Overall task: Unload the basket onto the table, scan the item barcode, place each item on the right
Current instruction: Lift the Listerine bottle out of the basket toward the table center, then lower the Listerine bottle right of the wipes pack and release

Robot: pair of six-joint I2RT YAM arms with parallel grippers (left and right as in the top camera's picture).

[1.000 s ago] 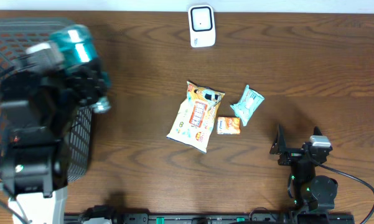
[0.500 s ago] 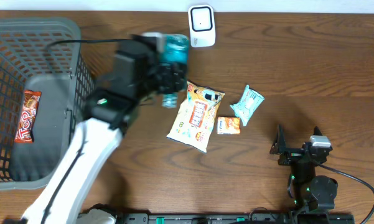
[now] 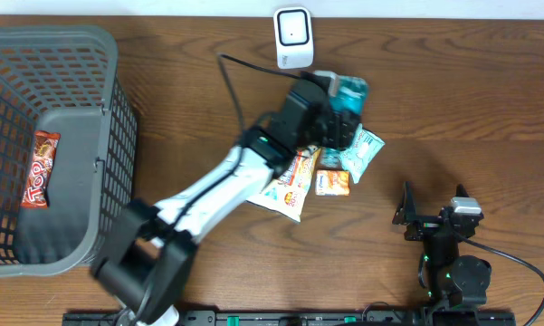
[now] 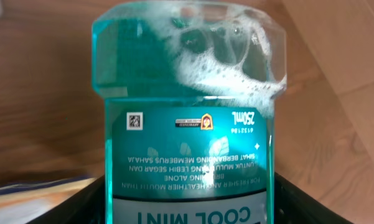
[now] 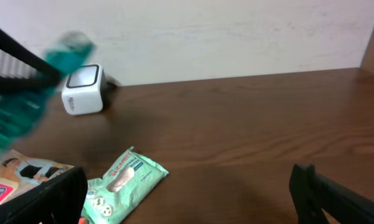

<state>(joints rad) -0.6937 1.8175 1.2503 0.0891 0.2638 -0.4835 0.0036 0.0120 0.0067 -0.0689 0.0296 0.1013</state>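
The item is a teal mouthwash bottle (image 3: 348, 91) with foam inside. My left gripper (image 3: 333, 116) is shut on it and holds it just below and to the right of the white scanner (image 3: 292, 38). The bottle (image 4: 187, 93) fills the left wrist view between the black fingers (image 4: 87, 200), and its label shows upside-down text and a small square code. From the right wrist it is a blurred teal bottle (image 5: 31, 99) next to the scanner (image 5: 83, 90). My right gripper (image 3: 432, 206) stands open and empty at the front right.
Under the left arm lie a snack bag (image 3: 281, 192), a small orange pack (image 3: 332, 183) and a green wipes pack (image 3: 364, 151). A grey basket (image 3: 109, 136) at the left holds a red candy bar (image 3: 41, 167). The wipes pack (image 5: 124, 183) lies ahead of the right gripper (image 5: 187, 199).
The left arm has swung from over the basket rightward across the table, carrying the bottle to a spot beside the scanner. The right arm has not moved.
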